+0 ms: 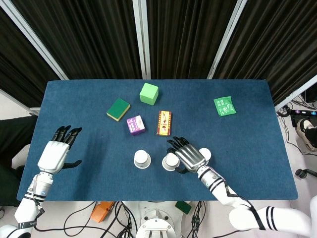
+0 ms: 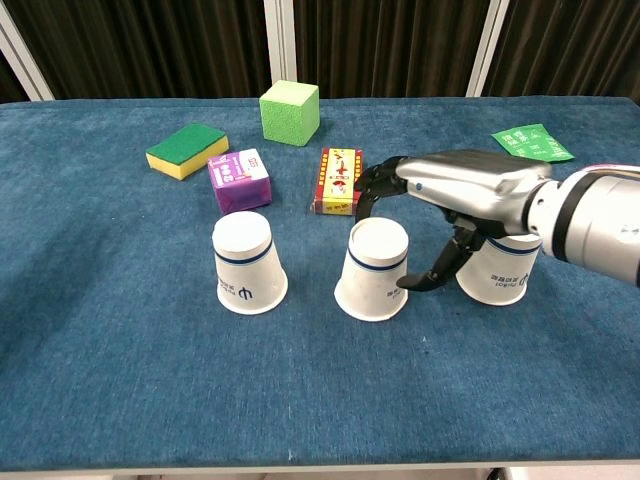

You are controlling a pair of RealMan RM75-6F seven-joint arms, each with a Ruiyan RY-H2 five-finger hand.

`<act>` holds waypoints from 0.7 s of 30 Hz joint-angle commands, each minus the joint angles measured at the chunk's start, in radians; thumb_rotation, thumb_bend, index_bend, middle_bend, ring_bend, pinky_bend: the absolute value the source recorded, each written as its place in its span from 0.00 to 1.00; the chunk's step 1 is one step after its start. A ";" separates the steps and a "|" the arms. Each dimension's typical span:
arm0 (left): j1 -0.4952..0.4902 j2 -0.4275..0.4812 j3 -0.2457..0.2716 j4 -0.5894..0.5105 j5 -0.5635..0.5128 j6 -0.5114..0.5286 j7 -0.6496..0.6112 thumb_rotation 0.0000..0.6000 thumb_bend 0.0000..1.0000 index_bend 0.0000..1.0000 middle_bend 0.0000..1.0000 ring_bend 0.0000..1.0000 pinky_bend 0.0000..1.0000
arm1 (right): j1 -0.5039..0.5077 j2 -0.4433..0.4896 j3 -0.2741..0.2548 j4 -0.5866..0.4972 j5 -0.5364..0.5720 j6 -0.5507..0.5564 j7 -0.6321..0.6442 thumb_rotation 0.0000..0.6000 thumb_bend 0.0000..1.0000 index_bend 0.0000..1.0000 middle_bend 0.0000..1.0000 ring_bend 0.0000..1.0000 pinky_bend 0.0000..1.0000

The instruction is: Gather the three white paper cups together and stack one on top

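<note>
- Three white paper cups stand upside down in a row on the blue table (image 1: 74,99); the middle cup (image 2: 372,268) serves as the landmark.
- The left cup (image 2: 248,262) stands well apart from the middle cup on its left side, upright on its rim, with a blue band near its top.
- The right cup (image 2: 500,270) stands to the right of the middle cup, a gap between them, leaning slightly and partly hidden behind the right hand (image 2: 460,195).
- The right hand hovers above the gap between the middle and right cups, fingers partly curled and holding nothing; its dark fingertips (image 2: 375,180) reach over the far side of the middle cup, and its thumb points down beside that cup. In the head view the right hand (image 1: 185,154) covers part of both cups.
- I cannot tell whether the thumb touches the middle cup.
- The left hand (image 1: 55,152) is far to the left of the middle cup, near the table's left edge, fingers spread and empty.
- Behind the middle cup lies a red-and-yellow box (image 2: 338,181), with a purple box (image 2: 239,179) to its left.
- Farther back from the middle cup sit a green cube (image 2: 289,113) and a green-and-yellow sponge (image 2: 186,150).
- A green packet (image 2: 531,143) lies far back and right of the middle cup.
</note>
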 commanded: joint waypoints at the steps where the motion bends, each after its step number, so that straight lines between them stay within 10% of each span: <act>1: 0.004 -0.001 -0.002 0.003 0.002 0.000 -0.001 1.00 0.14 0.01 0.11 0.05 0.00 | 0.017 -0.016 0.001 0.007 0.024 0.005 -0.012 1.00 0.41 0.44 0.18 0.08 0.16; 21: 0.040 0.003 -0.010 0.022 0.006 -0.006 -0.023 1.00 0.14 0.01 0.11 0.05 0.00 | 0.146 -0.116 0.040 0.052 0.123 0.005 -0.021 1.00 0.41 0.40 0.18 0.08 0.16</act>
